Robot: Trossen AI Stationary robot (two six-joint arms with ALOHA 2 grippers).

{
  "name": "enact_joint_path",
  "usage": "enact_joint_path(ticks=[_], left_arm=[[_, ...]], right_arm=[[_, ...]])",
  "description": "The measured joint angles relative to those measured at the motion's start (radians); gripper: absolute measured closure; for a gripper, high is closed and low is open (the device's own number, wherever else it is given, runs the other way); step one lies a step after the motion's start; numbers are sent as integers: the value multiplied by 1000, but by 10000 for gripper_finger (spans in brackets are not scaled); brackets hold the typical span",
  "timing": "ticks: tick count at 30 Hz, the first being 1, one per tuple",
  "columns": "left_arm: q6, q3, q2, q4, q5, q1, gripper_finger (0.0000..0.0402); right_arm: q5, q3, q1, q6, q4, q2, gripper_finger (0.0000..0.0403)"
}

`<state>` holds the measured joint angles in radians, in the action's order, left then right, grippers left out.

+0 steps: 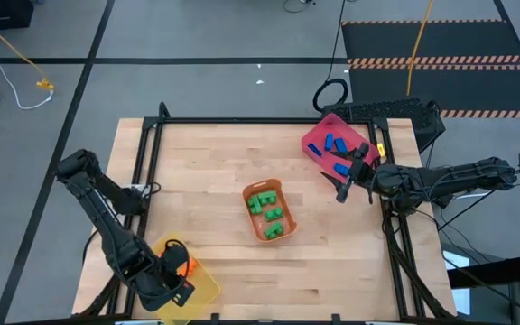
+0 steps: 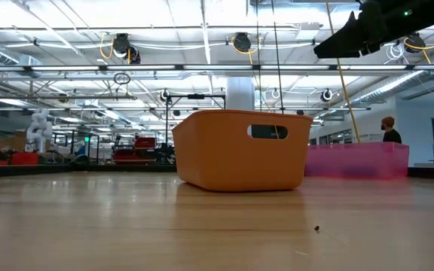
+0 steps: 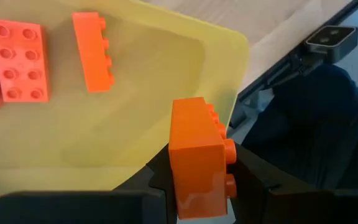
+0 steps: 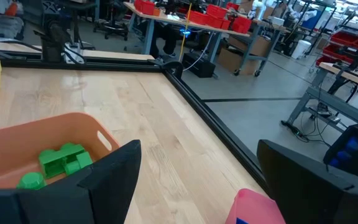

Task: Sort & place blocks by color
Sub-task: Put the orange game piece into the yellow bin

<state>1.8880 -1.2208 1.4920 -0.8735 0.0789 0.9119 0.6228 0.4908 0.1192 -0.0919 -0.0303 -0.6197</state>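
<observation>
My left gripper [image 1: 177,275] hangs over the yellow tray [image 1: 201,287] at the table's near left and is shut on an orange block [image 3: 197,155]. Other orange blocks [image 3: 18,61] lie flat on that tray's floor. An orange tray [image 1: 269,212] at mid-table holds several green blocks [image 4: 61,163]. The pink tray [image 1: 337,144] at the far right holds blue blocks [image 1: 337,143]. My right gripper [image 4: 194,180] stands open in the air just near of the pink tray, with nothing between its fingers. My left gripper pinches the orange block's end nearest the wrist [image 3: 199,190] between its two fingers, one finger [image 3: 257,183] against the studded side and the other against the opposite side. The fingers slant down from above. The block is lifted clear over the yellow tray's corner.
Black rails [image 1: 152,153] frame the wooden table top. Bare wood lies between the yellow tray and the orange tray. A person [image 2: 389,132] stands far behind the table in the low view.
</observation>
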Motion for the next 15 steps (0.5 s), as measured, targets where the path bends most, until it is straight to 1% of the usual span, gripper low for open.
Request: enact_joint_path(ticks=[3, 7, 9, 12, 15], left_arm=[[4, 0, 0, 8, -3, 0, 300], [26, 0, 0, 9, -46, 0, 300], [54, 0, 0, 9, -52, 0, 297], [64, 0, 0, 12, -53, 0, 282], [76, 0, 0, 13, -53, 0, 254]], right_arm=[[0, 0, 0, 1, 0, 0, 90], [0, 0, 0, 1, -1, 0, 90], [0, 0, 0, 1, -1, 0, 90], [0, 0, 0, 1, -3, 0, 90], [0, 0, 0, 2, -5, 0, 90]])
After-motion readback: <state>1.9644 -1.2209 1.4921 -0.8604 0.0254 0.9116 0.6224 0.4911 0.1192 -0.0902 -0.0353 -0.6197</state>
